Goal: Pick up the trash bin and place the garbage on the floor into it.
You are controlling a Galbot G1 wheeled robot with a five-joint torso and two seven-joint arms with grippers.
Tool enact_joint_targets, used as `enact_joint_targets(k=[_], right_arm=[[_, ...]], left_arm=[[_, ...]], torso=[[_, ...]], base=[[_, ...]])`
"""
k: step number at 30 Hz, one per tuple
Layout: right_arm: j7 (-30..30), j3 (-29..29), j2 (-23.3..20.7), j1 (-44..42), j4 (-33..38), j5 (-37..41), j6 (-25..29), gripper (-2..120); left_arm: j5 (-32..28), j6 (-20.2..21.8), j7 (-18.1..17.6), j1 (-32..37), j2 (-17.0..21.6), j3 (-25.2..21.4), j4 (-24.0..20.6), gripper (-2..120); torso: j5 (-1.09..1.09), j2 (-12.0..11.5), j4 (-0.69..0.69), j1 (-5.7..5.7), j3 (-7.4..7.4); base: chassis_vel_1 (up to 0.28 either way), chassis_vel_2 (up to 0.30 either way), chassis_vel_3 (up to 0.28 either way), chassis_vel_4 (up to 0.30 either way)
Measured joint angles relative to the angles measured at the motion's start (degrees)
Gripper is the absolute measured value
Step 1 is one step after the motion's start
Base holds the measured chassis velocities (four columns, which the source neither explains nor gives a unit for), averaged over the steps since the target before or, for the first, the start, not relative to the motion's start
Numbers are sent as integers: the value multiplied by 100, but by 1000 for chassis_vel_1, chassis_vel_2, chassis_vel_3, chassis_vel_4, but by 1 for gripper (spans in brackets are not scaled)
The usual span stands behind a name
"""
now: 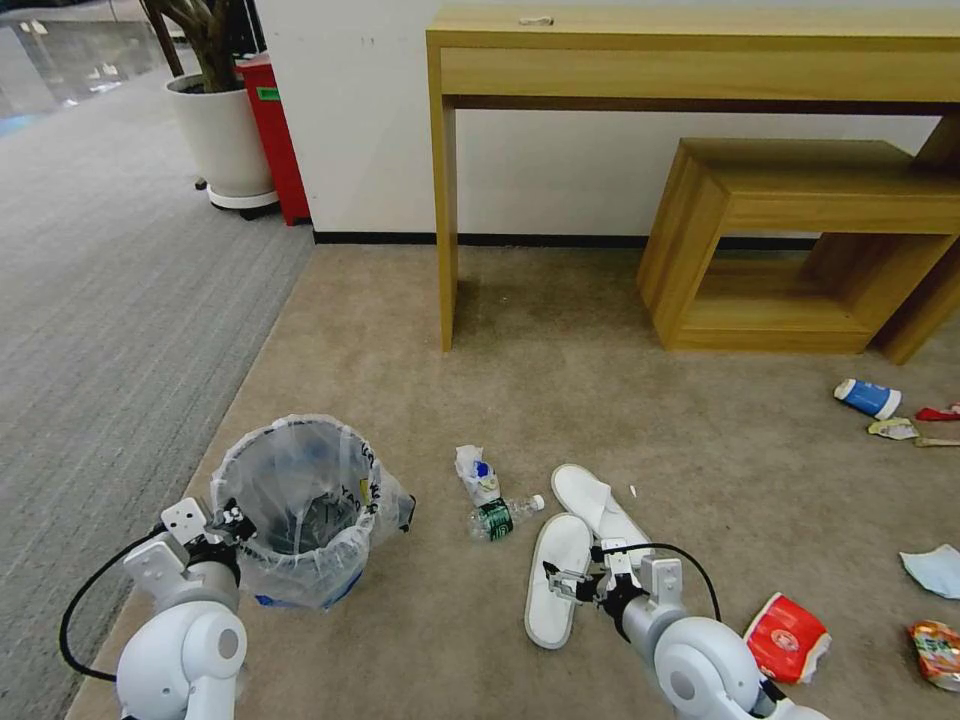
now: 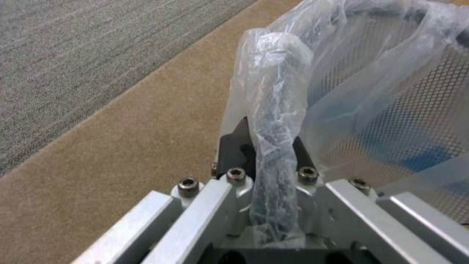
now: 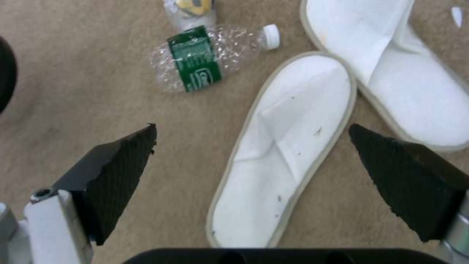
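Here the left end effector [image 1: 232, 521] pinches the trash bin [image 1: 300, 510] by its light, bag-slick mesh rim. The right end effector [image 3: 251, 146] hangs open over the nearer slipper [image 3: 281, 146], which looks soft and floppy, best taken across its middle.

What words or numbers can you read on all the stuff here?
None can be read for sure.
Clear bottle: green label with pale print, too blurred to read.
Trash bin: black marks on the bag liner, too small to read.
Red-white packet: print too small to read.
Blue-white cup: no letters that can be made out.
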Motion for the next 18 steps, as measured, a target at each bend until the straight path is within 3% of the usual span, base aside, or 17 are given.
enact_joint_targets(k=[18], right_arm=[[35, -215, 51, 360, -405, -122, 47, 100]], left_arm=[[-13, -12, 2, -26, 39, -3, 45, 2]], torso=[[0, 0, 0, 0, 0]], base=[[0, 0, 0, 0]])
